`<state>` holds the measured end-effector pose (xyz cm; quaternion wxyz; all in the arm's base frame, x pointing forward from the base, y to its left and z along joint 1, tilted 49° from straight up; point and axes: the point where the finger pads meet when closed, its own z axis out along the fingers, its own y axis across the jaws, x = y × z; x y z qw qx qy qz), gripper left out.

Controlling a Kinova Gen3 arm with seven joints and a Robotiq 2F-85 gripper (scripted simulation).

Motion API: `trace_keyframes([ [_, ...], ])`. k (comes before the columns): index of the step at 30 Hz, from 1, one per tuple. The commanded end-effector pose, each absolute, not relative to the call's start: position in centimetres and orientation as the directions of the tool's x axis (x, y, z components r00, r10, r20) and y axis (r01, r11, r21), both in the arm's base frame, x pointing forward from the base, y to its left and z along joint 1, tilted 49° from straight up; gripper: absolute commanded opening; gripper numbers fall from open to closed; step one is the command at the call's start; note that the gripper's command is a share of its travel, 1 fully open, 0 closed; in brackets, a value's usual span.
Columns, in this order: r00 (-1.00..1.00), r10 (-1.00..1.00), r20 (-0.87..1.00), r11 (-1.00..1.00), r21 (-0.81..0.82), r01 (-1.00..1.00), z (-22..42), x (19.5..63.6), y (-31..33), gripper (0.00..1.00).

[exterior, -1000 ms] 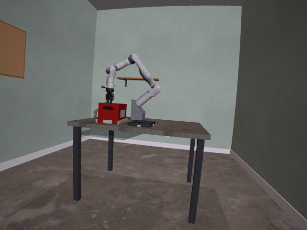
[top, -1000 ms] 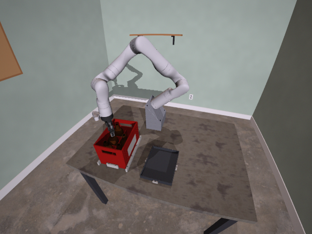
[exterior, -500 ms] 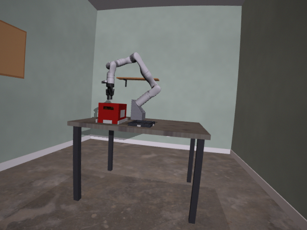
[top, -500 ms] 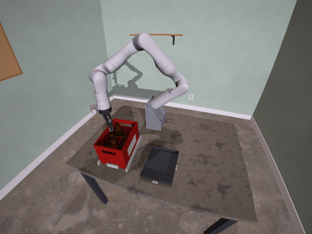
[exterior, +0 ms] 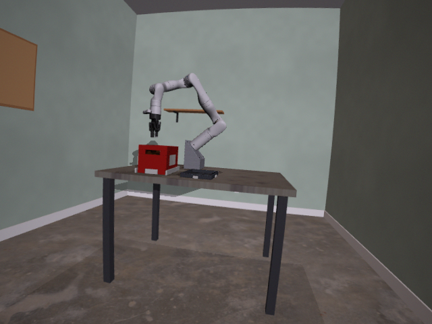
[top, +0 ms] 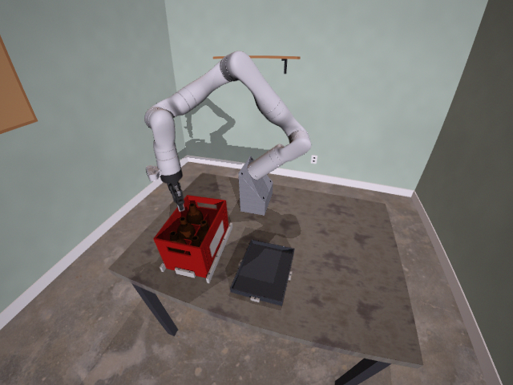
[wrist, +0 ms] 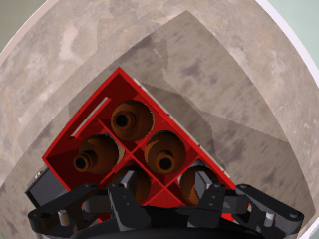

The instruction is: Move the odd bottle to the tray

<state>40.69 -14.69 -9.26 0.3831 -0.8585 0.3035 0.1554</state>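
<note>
Pincer hangs above the red crate on the bench, fingers apart, holding nothing. Five brown bottles stand in its cells; odd one not distinguishable. Likely rigid, slick, breakable glass: take it by the neck.

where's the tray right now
In the top view the dark tray lies flat on the table, just right of the red crate and in front of the arm's grey base.
</note>
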Motion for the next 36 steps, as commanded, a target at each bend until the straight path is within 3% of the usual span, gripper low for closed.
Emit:
trace_keyframes([
  [1,0.767,-0.405,-0.497,-0.522,-0.563,-0.640,-9.18,40.75,-14.86,0.64],
  [2,0.767,-0.405,-0.497,-0.522,-0.563,-0.640,-9.18,40.75,-14.86,0.64],
  [3,0.767,-0.405,-0.497,-0.522,-0.563,-0.640,-9.18,40.75,-14.86,0.00],
  [36,0.767,-0.405,-0.497,-0.522,-0.563,-0.640,-9.18,40.75,-14.86,0.00],
])
